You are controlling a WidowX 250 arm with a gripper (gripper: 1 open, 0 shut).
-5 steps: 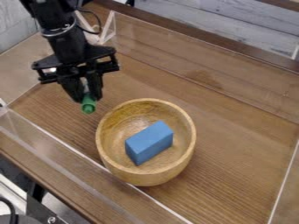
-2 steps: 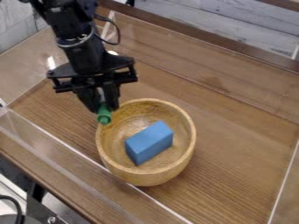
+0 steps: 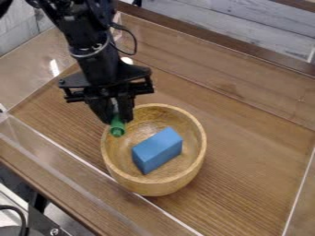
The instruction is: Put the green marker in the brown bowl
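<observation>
The gripper points almost straight down with its jaws pinched on the green marker; the pen hangs nearly upright below the fingers, long axis close to vertical, green cap lowest. That cap sits at the far-left part of the brown bowl's rim, just at the inner edge; the hollow and the blue block lie to the right and nearer the camera, so I judge a release here could catch the rim

place: robot test bench, lab-like | surface: wood-grain table fenced by clear plastic walls along its edges | mount: black robot arm with cables at the far left corner | props: only a brown bowl and blue block
</observation>
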